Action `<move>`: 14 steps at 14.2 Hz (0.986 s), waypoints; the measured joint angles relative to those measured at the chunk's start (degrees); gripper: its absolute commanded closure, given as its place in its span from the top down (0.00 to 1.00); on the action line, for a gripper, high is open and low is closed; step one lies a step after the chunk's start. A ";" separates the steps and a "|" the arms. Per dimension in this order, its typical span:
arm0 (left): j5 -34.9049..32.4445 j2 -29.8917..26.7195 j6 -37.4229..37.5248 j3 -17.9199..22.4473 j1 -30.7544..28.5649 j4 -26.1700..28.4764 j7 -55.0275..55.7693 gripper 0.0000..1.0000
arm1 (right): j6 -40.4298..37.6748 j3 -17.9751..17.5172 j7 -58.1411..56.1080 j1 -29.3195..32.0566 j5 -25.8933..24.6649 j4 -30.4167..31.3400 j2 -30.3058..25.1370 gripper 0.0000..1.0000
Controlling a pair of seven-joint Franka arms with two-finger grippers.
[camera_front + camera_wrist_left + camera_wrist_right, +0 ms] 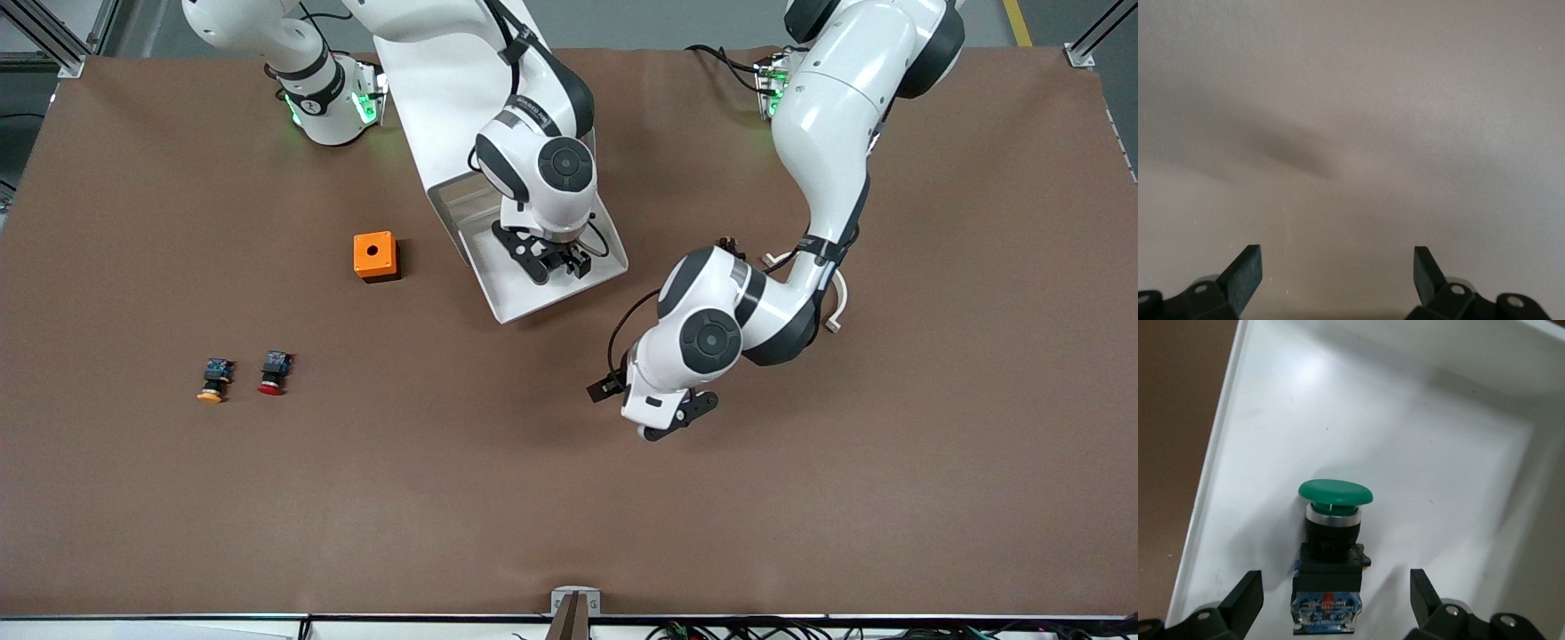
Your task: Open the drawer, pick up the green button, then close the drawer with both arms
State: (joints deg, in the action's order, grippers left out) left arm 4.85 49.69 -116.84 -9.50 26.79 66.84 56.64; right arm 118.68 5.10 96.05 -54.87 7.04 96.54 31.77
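The drawer (511,298) stands pulled out of the white cabinet (427,116), toward the front camera. My right gripper (556,262) hangs over the drawer tray, fingers open. In the right wrist view the green-capped button (1331,540) lies on its side on the white drawer floor (1271,453), its bluish rear block between the open fingers of my right gripper (1335,593), not touched by them. In the front view the button is hidden under the right hand. My left gripper (656,416) is open and empty over bare table beside the drawer; the left wrist view (1338,267) shows only brown table.
An orange box (375,256) with a round hole stands beside the drawer toward the right arm's end. A red-capped button (274,372) and an orange-capped button (213,380) lie nearer the front camera at that end.
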 measured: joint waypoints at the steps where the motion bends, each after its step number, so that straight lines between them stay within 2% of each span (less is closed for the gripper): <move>1: -1.85 0.00 -0.33 0.00 0.49 0.50 1.73 1.00 | 0.03 0.00 0.15 -0.08 0.00 0.00 0.13 0.88; 3: -4.06 0.01 -0.60 0.00 1.46 1.29 6.73 1.00 | 0.01 0.00 0.27 -0.18 0.00 -0.03 0.14 0.70; 5: -4.46 0.01 -0.65 0.01 2.31 1.66 9.82 1.00 | -0.02 0.00 0.27 -0.22 0.00 -0.08 0.13 0.46; 6: -4.50 0.01 -0.65 0.02 2.66 1.79 10.87 1.00 | -0.02 0.02 0.27 -0.23 0.00 -0.26 0.12 0.29; 8: -4.51 0.00 -0.66 0.02 3.14 1.99 12.79 1.00 | -0.07 0.12 0.27 -0.23 0.00 -0.65 0.13 0.05; 12: -4.53 -0.04 -0.32 0.02 3.54 2.53 14.47 1.00 | -0.32 0.99 0.26 0.06 -0.01 -2.21 -0.41 0.00; 14: -4.53 -0.04 0.05 0.02 3.54 2.79 14.47 1.00 | -4.36 1.45 -1.51 1.76 -0.03 -4.81 -1.60 0.00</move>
State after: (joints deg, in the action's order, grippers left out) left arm 0.32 49.65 -116.79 -9.47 30.32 69.63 71.11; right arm 114.32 6.54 94.54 -53.11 7.01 91.73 30.17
